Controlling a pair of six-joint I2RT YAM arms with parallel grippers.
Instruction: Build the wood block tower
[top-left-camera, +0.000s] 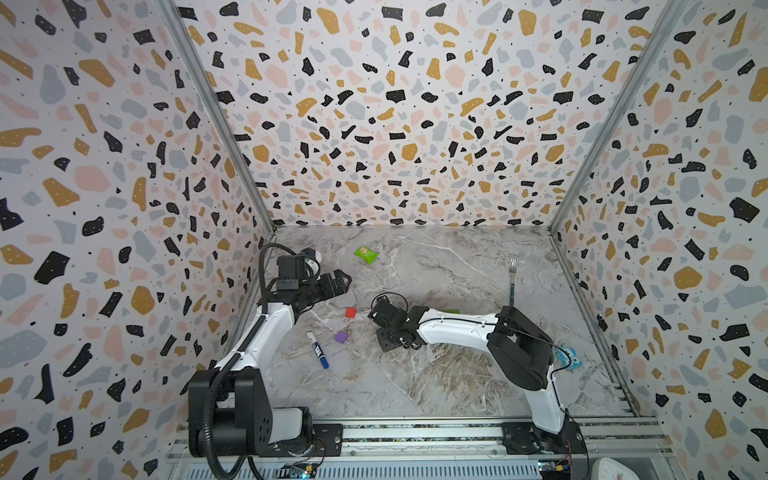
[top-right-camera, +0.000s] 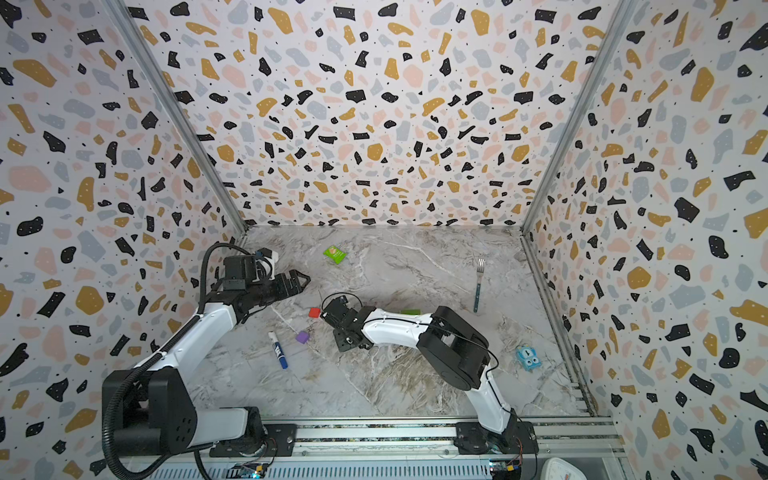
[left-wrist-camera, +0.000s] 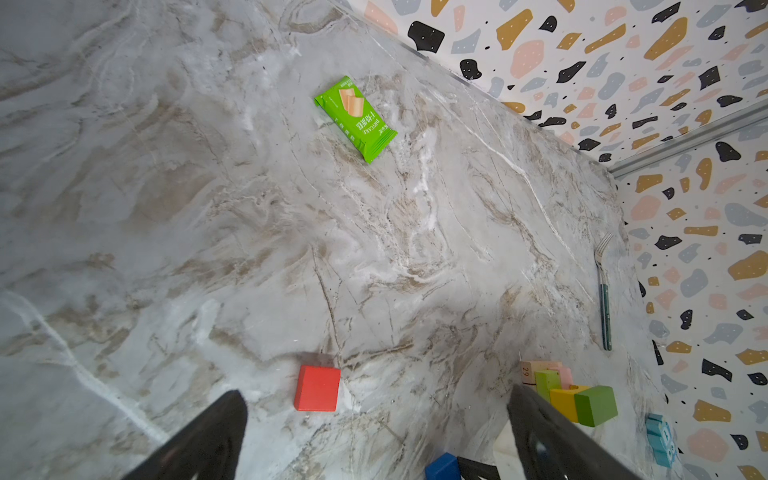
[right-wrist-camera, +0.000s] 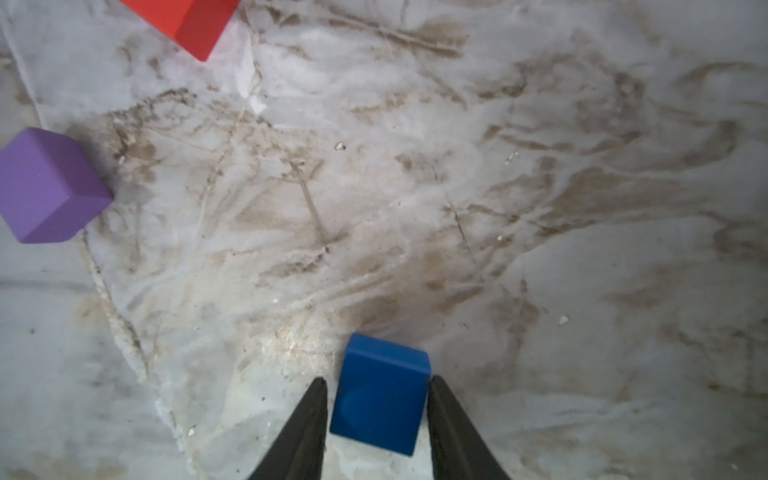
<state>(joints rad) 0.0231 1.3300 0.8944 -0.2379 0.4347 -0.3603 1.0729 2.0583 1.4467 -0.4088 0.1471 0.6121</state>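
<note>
R fingers flanked the small blue wooden cube on flat sides, clamp unclear; L fingers apart; prob. light, slick.

Robot lab booth, terrazzo-patterned walls

Blocks masked by the right arm or cropped at frame edges.

In both top views the right arm covers the stepped stack of coloured wooden blocks bar a green sliver, and the blue wooden cube between the right fingers is out of sight there. In the right wrist view a slim gap beside one finger leaves the grip unclear; the red wooden cube and purple wooden cube, well beyond the fingertips, are cropped. In the left wrist view one of the left fingers hides the stack's foot.
</note>
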